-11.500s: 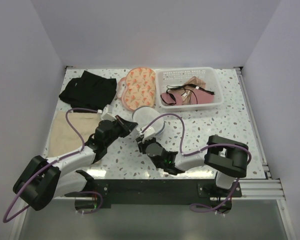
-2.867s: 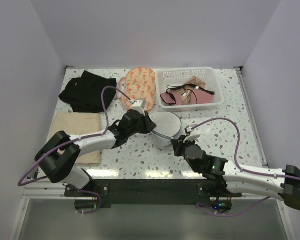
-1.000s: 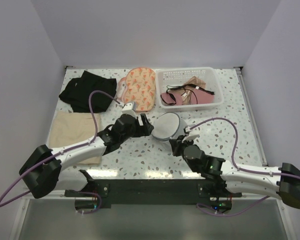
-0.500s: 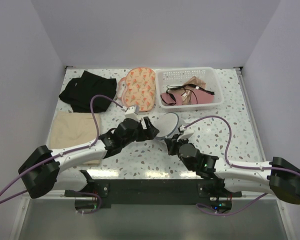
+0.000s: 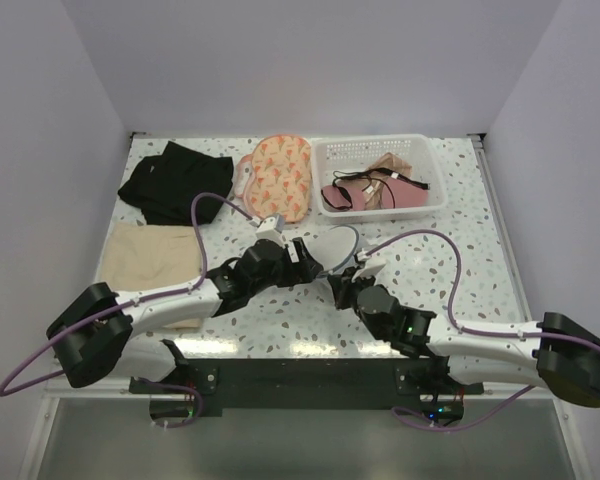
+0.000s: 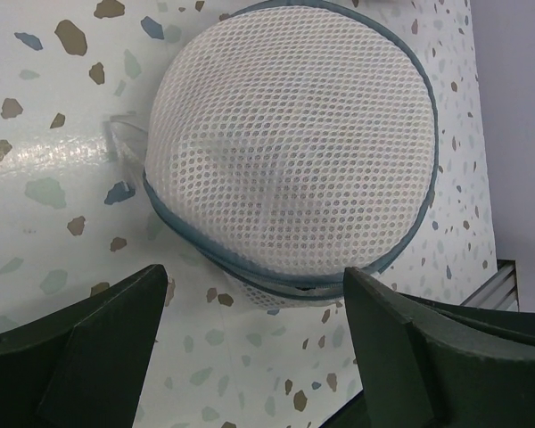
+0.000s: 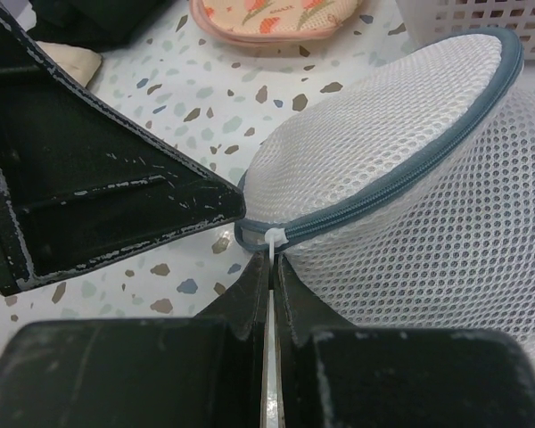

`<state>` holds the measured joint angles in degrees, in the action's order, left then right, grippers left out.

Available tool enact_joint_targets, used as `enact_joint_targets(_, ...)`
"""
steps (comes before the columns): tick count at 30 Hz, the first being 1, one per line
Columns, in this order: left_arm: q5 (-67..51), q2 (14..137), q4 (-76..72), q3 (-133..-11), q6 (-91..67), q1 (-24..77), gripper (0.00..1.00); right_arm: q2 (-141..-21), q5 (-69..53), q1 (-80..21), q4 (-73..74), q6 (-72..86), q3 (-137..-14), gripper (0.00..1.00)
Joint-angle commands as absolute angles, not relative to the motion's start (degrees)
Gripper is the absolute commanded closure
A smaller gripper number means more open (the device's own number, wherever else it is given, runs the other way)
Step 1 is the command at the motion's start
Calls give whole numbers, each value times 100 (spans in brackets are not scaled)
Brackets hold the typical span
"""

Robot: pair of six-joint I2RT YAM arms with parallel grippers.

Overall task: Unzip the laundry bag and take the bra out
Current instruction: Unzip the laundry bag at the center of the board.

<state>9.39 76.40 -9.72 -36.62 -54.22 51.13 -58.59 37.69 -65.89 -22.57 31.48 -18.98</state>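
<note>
My right gripper (image 7: 269, 267) pinches the white zipper pull (image 7: 272, 237) of the laundry bag (image 7: 428, 205) just ahead, my left gripper (image 6: 254, 283) gaping wide before it.

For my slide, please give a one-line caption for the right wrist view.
Right gripper pinching the white zipper pull of the round mesh laundry bag.

The top camera looks down from above and behind me over the whole table (image 5: 450, 250). My left wrist camera faces down at a slant, close above the laundry bag (image 6: 294, 143); my right wrist one sees it low, side-on, closer.
</note>
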Motion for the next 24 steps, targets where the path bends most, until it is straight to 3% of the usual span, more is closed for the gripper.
enact_joint_targets(1, 1125, 7664, -1151, -3726, -5502, 5142, 15, -5915, 3779, -6609, -2698, 3067, -2136, 100)
enact_joint_targets(24, 1213, 8068, -1204, -3946, -5546, 5186, 15, -6240, 3252, -6592, -2997, 2883, -2259, 100)
